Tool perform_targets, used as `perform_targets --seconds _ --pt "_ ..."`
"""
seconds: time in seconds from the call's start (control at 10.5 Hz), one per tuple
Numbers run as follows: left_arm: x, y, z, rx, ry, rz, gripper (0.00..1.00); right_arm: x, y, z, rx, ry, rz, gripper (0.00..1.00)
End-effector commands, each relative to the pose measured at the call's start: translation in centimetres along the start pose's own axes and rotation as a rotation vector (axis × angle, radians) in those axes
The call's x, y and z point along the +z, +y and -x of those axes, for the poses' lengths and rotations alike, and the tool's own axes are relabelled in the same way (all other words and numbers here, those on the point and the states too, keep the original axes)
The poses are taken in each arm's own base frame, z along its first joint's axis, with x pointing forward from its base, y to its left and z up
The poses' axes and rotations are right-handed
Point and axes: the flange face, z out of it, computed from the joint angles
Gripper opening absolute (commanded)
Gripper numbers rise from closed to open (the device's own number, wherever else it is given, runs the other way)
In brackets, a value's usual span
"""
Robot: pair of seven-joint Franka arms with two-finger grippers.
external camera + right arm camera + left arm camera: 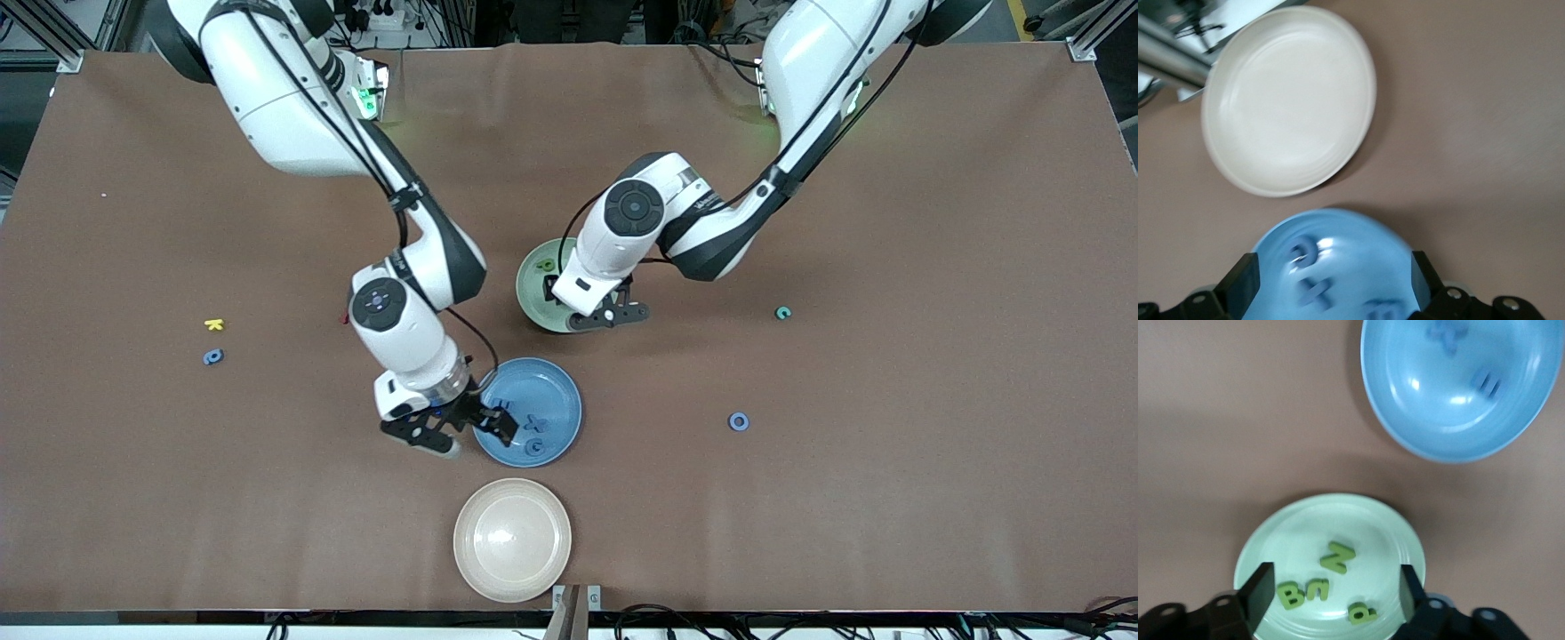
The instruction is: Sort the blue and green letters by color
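Holding blue letters (532,425), the blue plate (556,391) lies under the open, empty right gripper (452,433); green letters (1328,580) fill the green plate (1305,527) under the open left gripper (1333,593).

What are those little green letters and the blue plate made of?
The green letters look like soft foam: thick, matte, no shine. The blue plate seems smooth glossy plastic, since bright light spots glint on it, though glazed ceramic is possible.
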Motion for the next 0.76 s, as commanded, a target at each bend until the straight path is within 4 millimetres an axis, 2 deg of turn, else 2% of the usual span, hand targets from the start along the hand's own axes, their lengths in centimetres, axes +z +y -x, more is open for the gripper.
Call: perform_targets --seconds 0.0,0.09,0.28,0.47,0.66 --pt "-8.2 -1.0 -2.8 0.050 0.166 -0.061 1.00 -2.6 7.7 -4.5 -0.017 -0.014 0.060 1.00" --pt "-10.8 -1.9 -3.4 0.069 0.200 -0.089 1.00 -4.0 11.5 -5.7 -0.025 -0.037 0.101 1.00" --pt "-16.9 -6.0 -6.3 0.064 0.235 -0.136 1.00 -6.4 19.7 -7.9 -0.057 -0.121 0.187 1.00" --pt "-23.2 -10.2 -7.9 0.123 0.246 -0.176 1.00 -8.6 25.2 -9.7 -0.087 -0.178 0.229 1.00" --pt "-28.8 -15.4 -9.4 0.111 0.208 -0.135 1.00 -10.0 32.0 -11.1 -0.119 -0.196 0.261 1.00"
